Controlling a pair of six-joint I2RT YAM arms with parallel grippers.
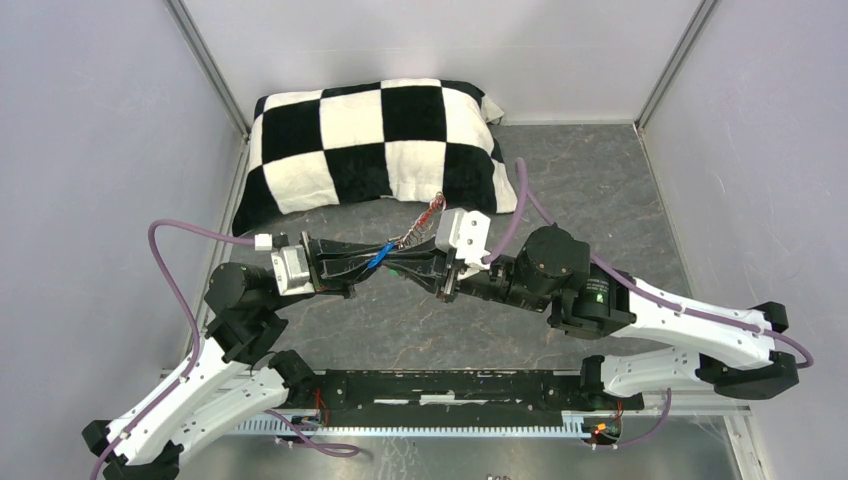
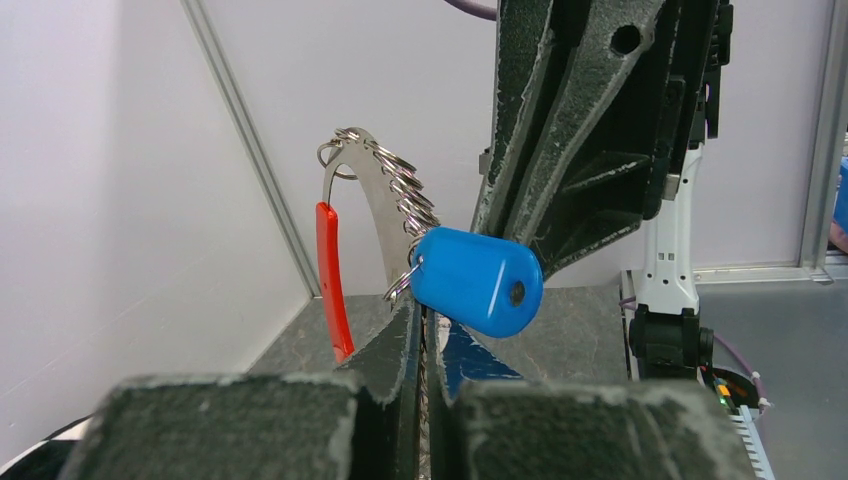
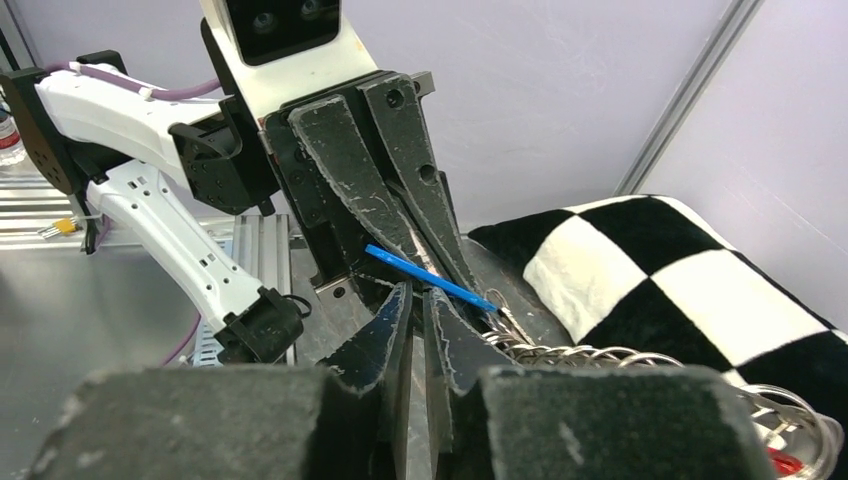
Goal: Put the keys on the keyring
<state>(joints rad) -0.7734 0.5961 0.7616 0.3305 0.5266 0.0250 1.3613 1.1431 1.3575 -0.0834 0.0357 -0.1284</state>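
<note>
My left gripper [image 1: 392, 262] [image 2: 425, 320] is shut on the keyring [image 2: 395, 190], a silvery beaded loop that rises from its jaws. A blue key tag [image 2: 478, 280] hangs on the keyring just past the fingertips, and a red sleeve covers part of its far side. My right gripper [image 1: 412, 267] [image 3: 417, 292] faces the left one, jaws almost together with nothing seen between them, tips against the blue tag [image 3: 430, 278]. From above, the keyring [image 1: 418, 225] runs from the grippers towards the pillow, held above the table. Yellow keys are out of view, and only a bit of a green one shows just under the gripper tips.
A black-and-white checkered pillow [image 1: 380, 140] lies at the back of the grey table [image 1: 600, 190]. White walls close in the left, right and back sides. A black rail [image 1: 450, 385] runs between the arm bases at the near edge.
</note>
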